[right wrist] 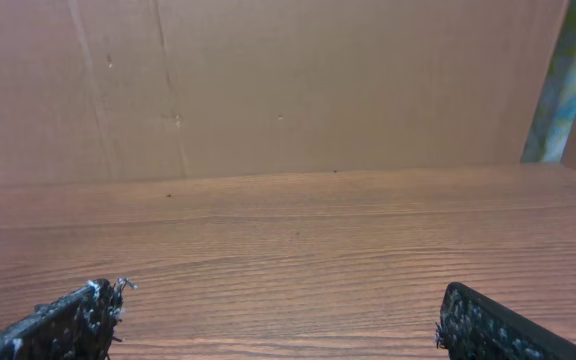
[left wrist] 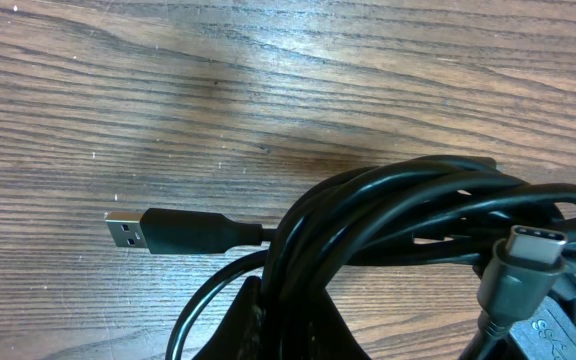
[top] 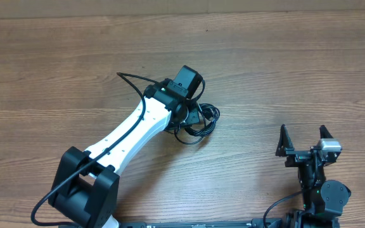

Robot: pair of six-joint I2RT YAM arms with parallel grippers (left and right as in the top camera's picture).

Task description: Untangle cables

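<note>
While tight on cables [left wrist: 398,200], left gripper [top: 193,113]

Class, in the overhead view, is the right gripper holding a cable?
No, the right gripper stands open and empty, far from the cables.

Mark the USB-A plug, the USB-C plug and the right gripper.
USB-A plug [left wrist: 128,231]: left wrist view, on its silver metal tip.
USB-C plug [left wrist: 538,244]: left wrist view, on its oval end.
right gripper [top: 303,129]: overhead view, midway between its open fingertips.
</note>
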